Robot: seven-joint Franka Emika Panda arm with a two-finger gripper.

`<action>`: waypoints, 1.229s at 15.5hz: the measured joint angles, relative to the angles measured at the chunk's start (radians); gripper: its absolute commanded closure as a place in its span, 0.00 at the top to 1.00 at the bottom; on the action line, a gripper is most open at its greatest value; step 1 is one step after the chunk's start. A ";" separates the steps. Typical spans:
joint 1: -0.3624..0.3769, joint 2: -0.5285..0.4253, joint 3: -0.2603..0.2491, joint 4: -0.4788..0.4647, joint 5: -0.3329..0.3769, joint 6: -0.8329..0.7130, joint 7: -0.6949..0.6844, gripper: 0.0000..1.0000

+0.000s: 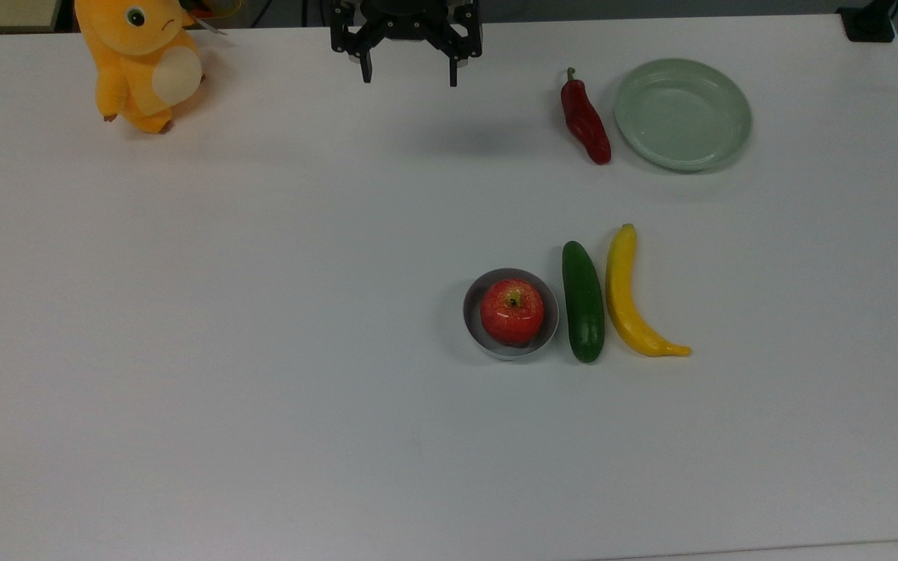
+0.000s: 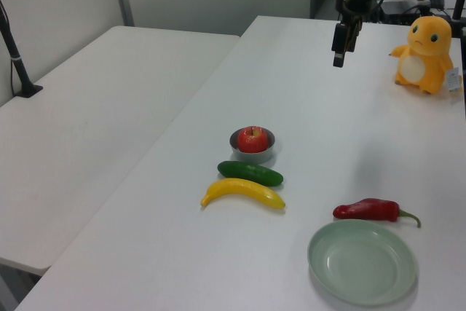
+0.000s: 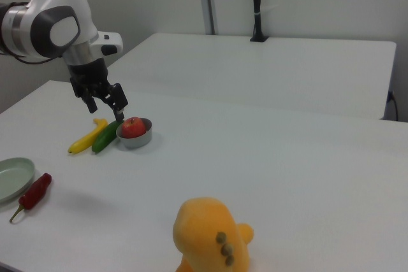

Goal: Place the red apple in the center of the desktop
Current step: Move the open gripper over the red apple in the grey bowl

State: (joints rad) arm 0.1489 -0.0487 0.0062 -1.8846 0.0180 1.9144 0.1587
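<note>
The red apple [image 1: 512, 312] [image 2: 253, 139] [image 3: 133, 127] sits in a small grey metal bowl [image 1: 474, 319] [image 2: 264, 155] [image 3: 141, 139] on the white desktop [image 1: 262, 312] [image 2: 342, 107] [image 3: 268, 176], slightly right of the top view's middle. My black gripper [image 1: 410, 79] [image 2: 338, 62] [image 3: 105, 113] hangs open above the desktop near the top view's upper edge, well away from the apple, with nothing between its fingers.
A green cucumber [image 1: 582, 301] and a yellow banana [image 1: 630, 296] lie just right of the bowl in the top view. A red chili pepper [image 1: 585, 118] and a pale-green plate [image 1: 683, 114] sit at upper right. An orange plush toy [image 1: 143, 61] stands at upper left.
</note>
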 measured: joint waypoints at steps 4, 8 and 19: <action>-0.007 0.007 0.002 0.004 -0.028 0.000 -0.008 1.00; -0.013 0.012 0.002 0.004 -0.029 0.000 -0.019 1.00; -0.013 0.177 0.008 0.042 -0.029 0.294 -0.006 1.00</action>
State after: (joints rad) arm 0.1364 0.1281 0.0139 -1.8422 -0.0110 2.2084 0.1524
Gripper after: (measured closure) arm 0.000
